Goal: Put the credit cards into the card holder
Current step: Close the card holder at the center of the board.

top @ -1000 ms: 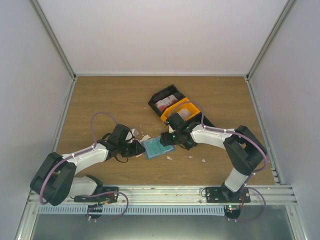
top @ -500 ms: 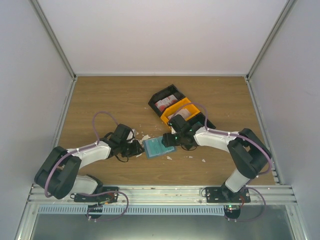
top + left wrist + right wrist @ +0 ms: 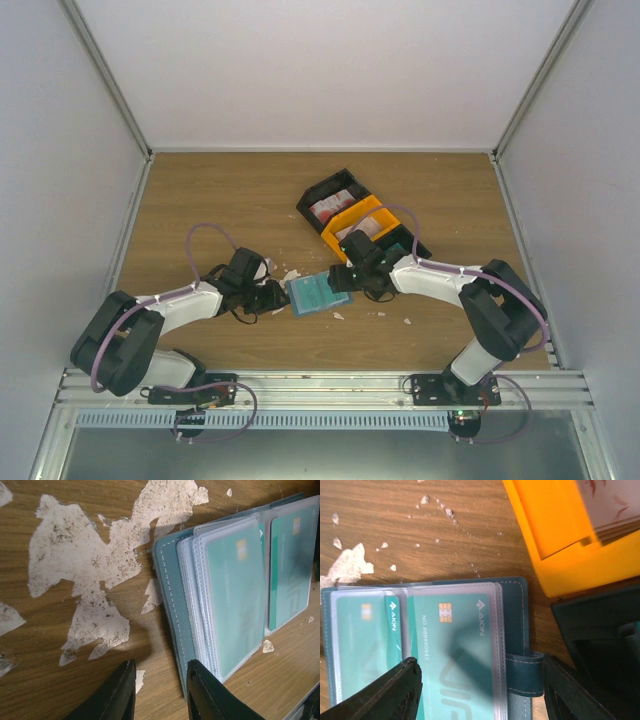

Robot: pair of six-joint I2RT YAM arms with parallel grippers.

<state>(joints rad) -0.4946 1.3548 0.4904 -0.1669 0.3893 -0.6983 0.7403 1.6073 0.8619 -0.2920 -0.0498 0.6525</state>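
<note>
Between the spread, empty right jaws (image 3: 482, 677) the holder (image 3: 516, 625) lies open on the worktop (image 3: 420, 525), teal cards (image 3: 460, 645) already sleeved. The left jaws (image 3: 161, 675), slightly parted and gripping nothing, sit at its edge. More blotched cards (image 3: 612, 502) wait in the tray (image 3: 545, 535) beyond, so the job looks only partly done.

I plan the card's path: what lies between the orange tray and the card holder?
Only bare wood with tiny white flecks, seen in the right wrist view.
</note>
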